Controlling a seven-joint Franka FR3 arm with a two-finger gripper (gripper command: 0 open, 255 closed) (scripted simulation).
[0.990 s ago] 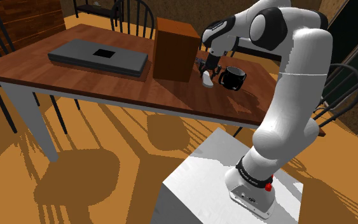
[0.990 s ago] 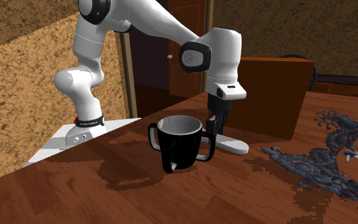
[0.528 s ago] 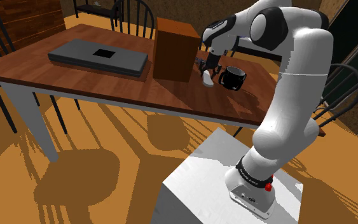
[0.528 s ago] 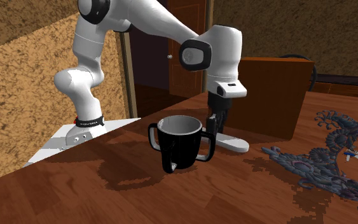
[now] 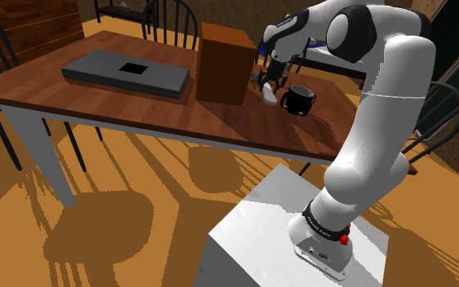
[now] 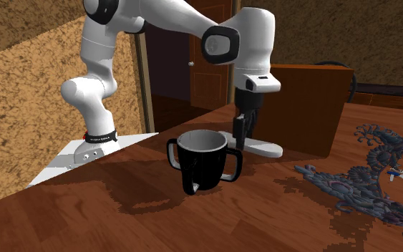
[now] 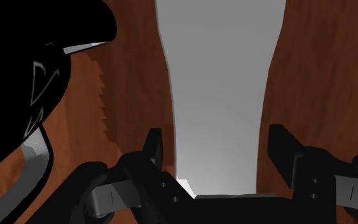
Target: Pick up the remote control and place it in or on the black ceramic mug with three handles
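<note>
My gripper open around the pale remote; I judge it light, stiff, slick, best held at its narrow waist. Black mug at its eight o'clock, second exterior view

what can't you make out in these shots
Remote: its near end, wrist view, hidden by the gripper.
Mug: wrist view, mostly cut off by the picture's edge.
Remote's end between the fingers: second exterior view, behind the gripper.
Remote in the shoulder view: too small, half behind the gripper.
</note>
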